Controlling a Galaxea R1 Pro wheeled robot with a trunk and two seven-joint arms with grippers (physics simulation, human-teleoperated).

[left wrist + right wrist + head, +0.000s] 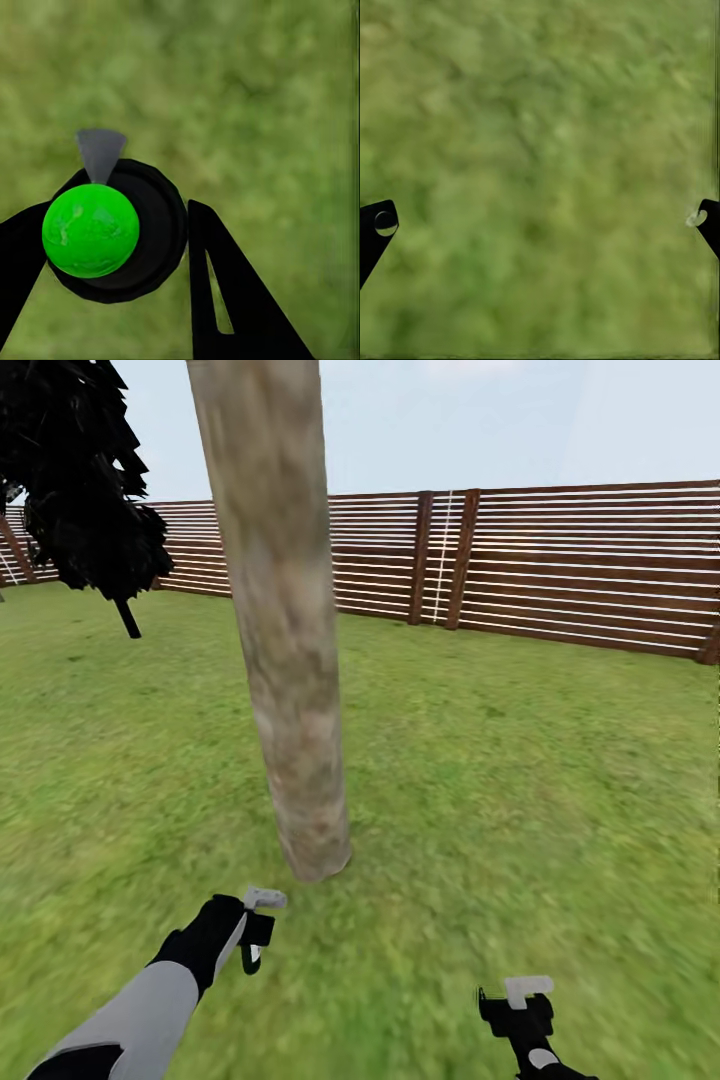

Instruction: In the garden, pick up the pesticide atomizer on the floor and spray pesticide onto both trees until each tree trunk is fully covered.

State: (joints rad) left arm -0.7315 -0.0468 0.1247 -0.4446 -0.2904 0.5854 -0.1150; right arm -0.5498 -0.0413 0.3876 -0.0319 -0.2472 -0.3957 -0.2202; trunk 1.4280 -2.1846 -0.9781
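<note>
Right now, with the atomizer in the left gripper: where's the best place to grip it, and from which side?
Grip the round black body, one finger on each flank, coming in from the side opposite the grey nozzle. The body is circular, so opposite flanks centre it and the nozzle stays unblocked. The left gripper appears to hold the atomizer this way.

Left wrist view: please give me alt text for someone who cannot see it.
The left gripper holds a black round-bodied atomizer with a bright green ball-shaped top and a small grey nozzle, seen from above between two black fingers. Behind it lies blurred green lawn.
</note>
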